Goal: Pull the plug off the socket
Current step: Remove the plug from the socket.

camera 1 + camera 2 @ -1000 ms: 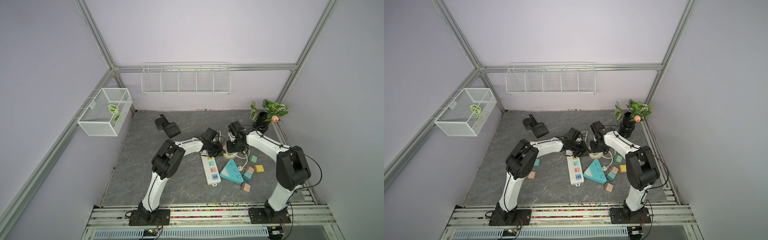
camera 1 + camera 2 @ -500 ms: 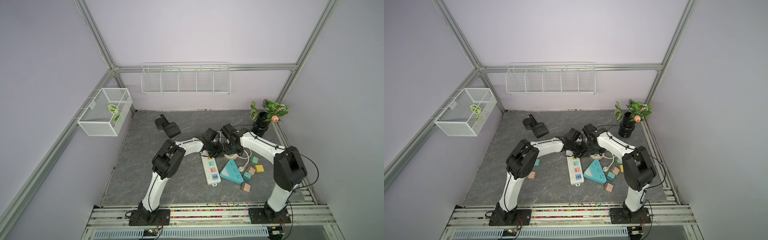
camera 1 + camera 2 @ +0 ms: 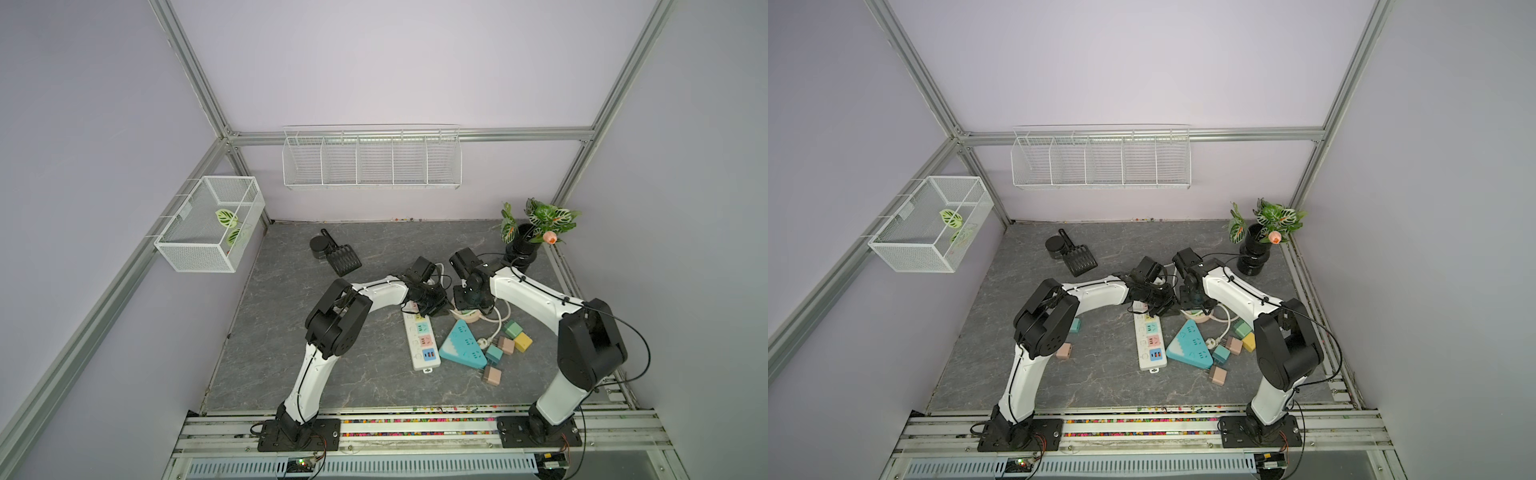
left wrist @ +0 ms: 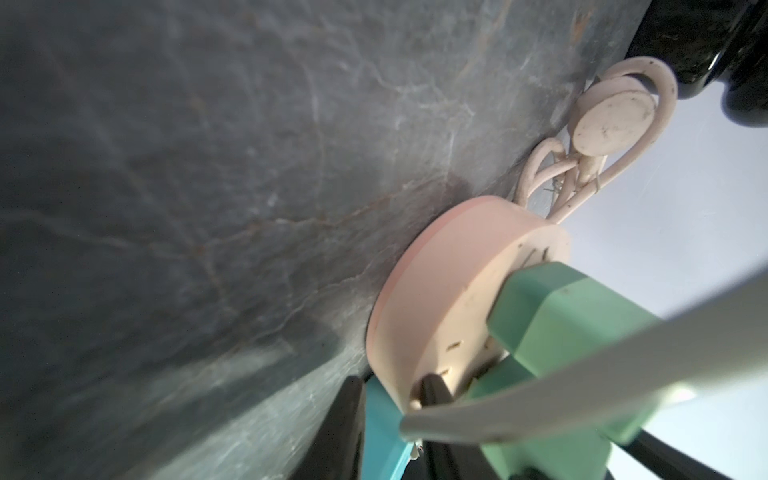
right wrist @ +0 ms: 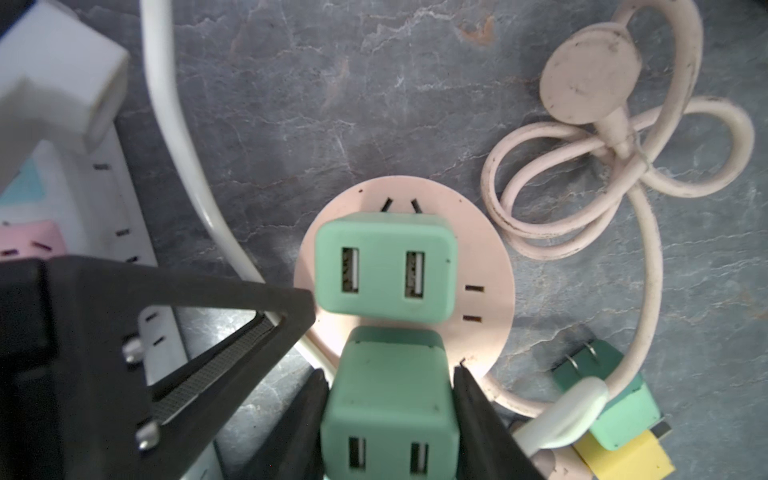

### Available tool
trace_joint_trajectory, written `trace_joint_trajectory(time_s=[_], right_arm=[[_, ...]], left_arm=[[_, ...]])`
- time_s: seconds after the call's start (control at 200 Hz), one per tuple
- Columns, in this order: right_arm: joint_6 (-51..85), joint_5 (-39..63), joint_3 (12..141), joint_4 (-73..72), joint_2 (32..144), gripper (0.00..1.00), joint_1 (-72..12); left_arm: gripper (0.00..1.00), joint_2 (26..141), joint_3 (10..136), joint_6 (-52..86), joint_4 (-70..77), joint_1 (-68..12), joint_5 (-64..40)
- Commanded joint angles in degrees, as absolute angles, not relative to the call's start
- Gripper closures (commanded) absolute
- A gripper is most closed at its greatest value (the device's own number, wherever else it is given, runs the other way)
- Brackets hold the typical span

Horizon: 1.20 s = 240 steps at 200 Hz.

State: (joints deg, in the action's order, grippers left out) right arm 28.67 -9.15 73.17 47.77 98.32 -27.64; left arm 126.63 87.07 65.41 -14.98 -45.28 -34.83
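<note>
Right claw [image 5: 389, 372] of mine is clamped on the near plug [image 5: 390, 419], with one black finger flat against each side. That plug stands over the near edge of the round socket [image 5: 486, 266]; whether its prongs are seated I cannot tell. Two plugs stand on that disc, touching each other, and the second plug [image 5: 384, 270] sits at its middle. Both are mint-green rounded cubes of matte plastic, each with two USB ports in the top face. The socket is one flat, pale-pink puck with paired slots in its face, lying on the grey veined tabletop [image 5: 332, 83]. My left claw [image 5: 291, 313] is partly open, its tip at the socket's rim beside the second plug; I cannot tell whether it presses down. One pale cord [image 5: 648, 249] lies in loops behind the disc and ends in a round flat plug head [image 5: 590, 79]. Next out lie one long white strip [image 3: 422, 345] with green, pink and blue panels and one teal triangular strip [image 3: 463, 349]. Past them five loose cubes [image 3: 522, 341] are clustered: one green, one yellow, one teal, two pink. By my left arm lie one more teal cube [image 3: 1074, 325] and one more pink cube [image 3: 1064, 350].
</note>
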Motion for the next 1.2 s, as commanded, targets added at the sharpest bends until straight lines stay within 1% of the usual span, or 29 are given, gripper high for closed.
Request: trace_joint_trajectory(time_s=[0.0, 0.165, 0.23, 0.295, 0.375, 0.64, 0.84, 0.985, 1.085, 1.195], right_arm=[[31.86, -1.45, 73.68, 44.74, 94.39, 0.73, -25.06], [28.89, -6.37, 71.97, 48.10, 95.24, 0.73, -25.69], [29.69, -3.50, 69.59, 46.21, 95.25, 0.73, -26.25], [31.66, 1.62, 66.33, 40.82, 94.54, 0.73, -27.01], [33.73, 4.78, 64.79, 36.73, 94.71, 0.74, -27.59], [34.59, 4.92, 69.70, 36.63, 97.58, 0.74, -27.16], [35.41, -1.00, 76.85, 41.80, 102.26, 0.75, -27.33], [36.32, -2.74, 80.26, 43.21, 104.92, 0.76, -27.82], [35.82, -4.11, 79.89, 43.79, 105.27, 0.76, -27.89], [34.32, -4.67, 75.89, 42.21, 101.39, 0.75, -28.62]], left_arm=[[0.72, 129.21, 84.27, 64.30, -20.95, -45.09, -28.92], [0.70, 126.73, 83.59, 63.02, -17.74, -45.17, -29.87], [0.69, 126.27, 83.70, 63.02, -15.60, -45.13, -31.35], [0.68, 126.20, 83.84, 63.02, -14.11, -45.24, -32.86], [0.67, 126.57, 83.57, 63.02, -13.68, -45.37, -33.57], [0.67, 128.09, 80.59, 65.62, -13.75, -45.41, -33.22], [0.68, 129.10, 80.93, 65.45, -20.59, -45.44, -29.25], [0.68, 130.00, 81.21, 65.61, -22.33, -45.40, -28.18], [0.68, 130.27, 81.21, 65.33, -22.83, -45.44, -27.91], [0.68, 130.65, 81.08, 64.99, -23.29, -45.37, -27.73]])
